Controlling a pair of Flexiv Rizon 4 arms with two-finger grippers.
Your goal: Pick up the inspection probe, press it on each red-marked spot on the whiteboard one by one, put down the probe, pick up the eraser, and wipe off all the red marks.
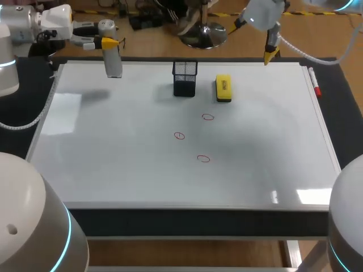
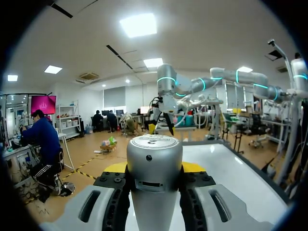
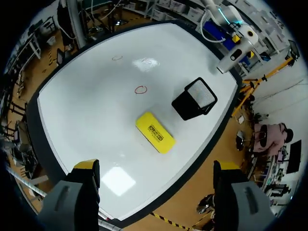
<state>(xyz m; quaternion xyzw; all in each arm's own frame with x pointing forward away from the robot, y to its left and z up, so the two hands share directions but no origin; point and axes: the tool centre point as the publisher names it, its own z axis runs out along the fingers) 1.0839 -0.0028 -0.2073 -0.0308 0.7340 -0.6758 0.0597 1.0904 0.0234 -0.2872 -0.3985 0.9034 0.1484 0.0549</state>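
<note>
**Inspection probe (image 1: 114,63) lifted, marks not yet wiped**

The left gripper (image 1: 109,42) has its yellow-tipped fingers clamped on the grey probe from two sides. The probe hangs tip-down and seems raised over the far left corner of the whiteboard (image 1: 113,187). So pickup looks done.

Three red marks (image 1: 208,117) (image 1: 179,135) (image 1: 203,158) lie well apart from the probe, toward the board's middle. Nothing shows whether any has been pressed; I judge the pressing round is just starting.

The right gripper (image 1: 270,55) hangs with fingers spread wide, holding nothing. The yellow eraser (image 1: 223,88) lies untouched below and ahead of it, just beside a black mesh pen holder (image 1: 185,78).

Left to do, as I judge it: pressing, putting the probe down, fetching the eraser, wiping.
</note>
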